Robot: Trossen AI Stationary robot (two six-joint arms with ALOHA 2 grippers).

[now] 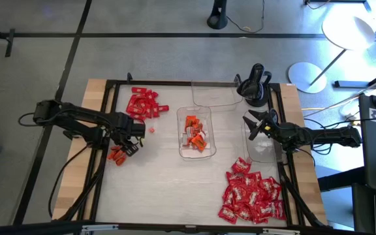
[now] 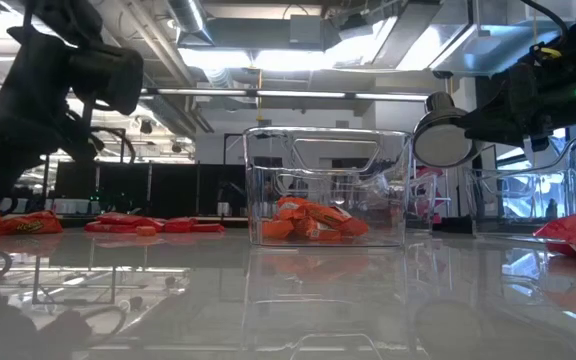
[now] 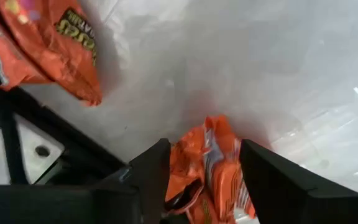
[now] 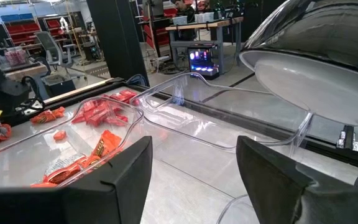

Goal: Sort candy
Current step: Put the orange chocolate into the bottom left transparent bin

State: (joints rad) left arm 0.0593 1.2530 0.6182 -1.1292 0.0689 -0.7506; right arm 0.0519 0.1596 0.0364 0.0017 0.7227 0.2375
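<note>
Candy [image 3: 213, 171] sits between the left gripper's [image 1: 128, 145] spread jaws, left of the middle tray [image 1: 195, 151]. The right gripper [image 1: 256, 125] waits right of it, jaws spread.

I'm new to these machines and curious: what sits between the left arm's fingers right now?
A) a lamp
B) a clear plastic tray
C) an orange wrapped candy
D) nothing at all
C: the left wrist view shows the left gripper with its fingers on either side of an orange wrapped candy on the table.
</note>
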